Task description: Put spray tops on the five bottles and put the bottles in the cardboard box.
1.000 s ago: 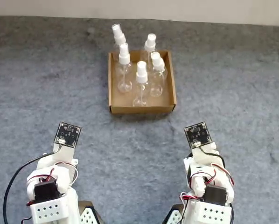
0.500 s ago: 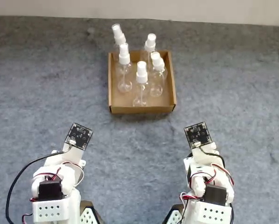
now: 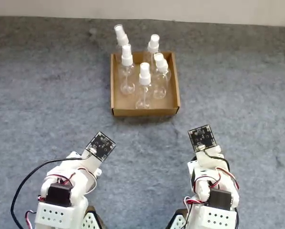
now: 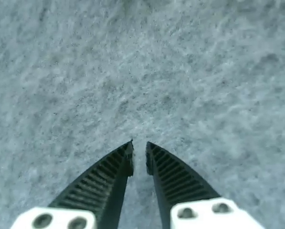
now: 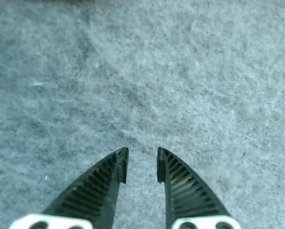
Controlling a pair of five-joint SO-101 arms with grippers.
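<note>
A grey, felt-like table covering point(image 3: 47, 95) spreads out on every side of a shallow brown cardboard box point(image 3: 145, 112), which lies towards the far middle of it. Two white robot arms point(image 3: 211, 186) with exposed wiring sit well apart from the box on its near side, one off each front corner; the one off the left-hand corner point(image 3: 68, 191) is turned diagonally towards the box. Inside the box stand five clear plastic bottles point(image 3: 127, 78), grouped close together, three nearer its front and two at its back whose upper parts show past the rear wall. The left gripper point(image 4: 139, 148), with black ribbed jaws, hangs over bare covering away from the box, its tips parted by a narrow slit and holding nothing. The right gripper point(image 5: 142, 155), also over bare covering, has a somewhat wider gap between its tips and is likewise empty. Each bottle carries a white spray top point(image 3: 144, 74); the rear left one tilts
</note>
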